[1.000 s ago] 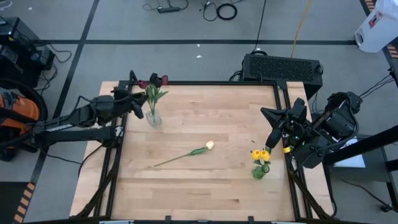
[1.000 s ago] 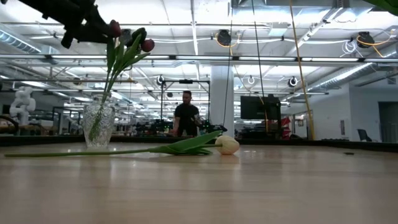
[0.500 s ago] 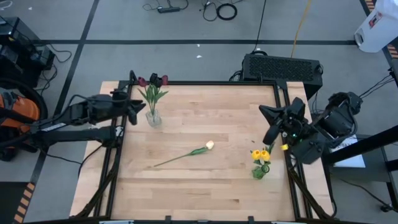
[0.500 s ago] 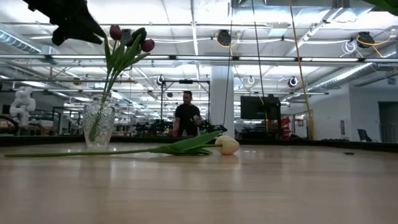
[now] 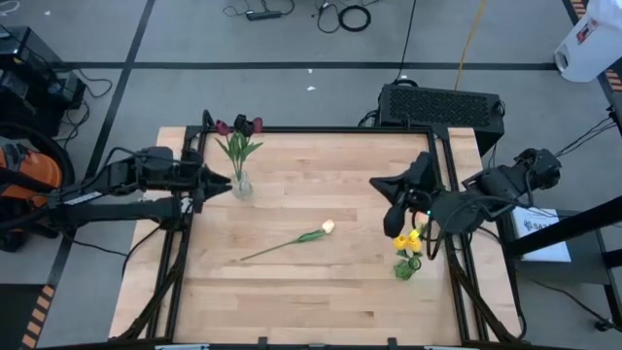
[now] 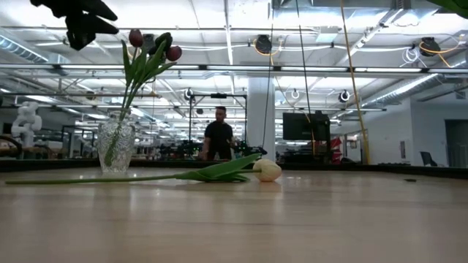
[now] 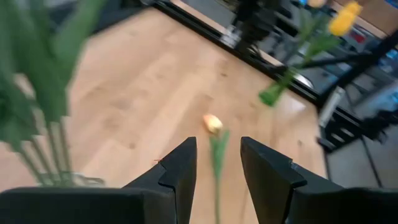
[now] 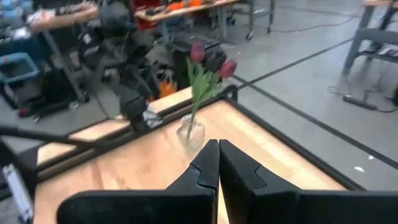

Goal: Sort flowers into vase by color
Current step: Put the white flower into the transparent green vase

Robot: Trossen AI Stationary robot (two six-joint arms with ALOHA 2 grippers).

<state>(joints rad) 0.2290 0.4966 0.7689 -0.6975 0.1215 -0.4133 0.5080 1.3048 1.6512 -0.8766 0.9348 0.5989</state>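
One cream tulip (image 5: 325,227) lies mid-desk between the left pincer (image 5: 222,182), fingers parted and empty, and the right pincer (image 5: 387,201), closed and empty.

Right gripper (image 8: 218,163): fingers pressed together, nothing between them.
Glass vase (image 8: 191,134): beyond the fingertips, near the table's (image 8: 155,158) far edge.
Red tulips (image 8: 208,60): upright in the vase.
Left arm (image 8: 134,99): just beside the vase.

Dark red and near-black tulips (image 5: 239,128) are standing upright in a clear glass vase (image 5: 240,184) near the tabletop's far left corner. Yellow tulips (image 5: 408,240) are sitting in a green vase (image 5: 405,268) by the right edge. One cream tulip (image 5: 327,227) is lying flat mid-tabletop, its stem pointing toward the near left.
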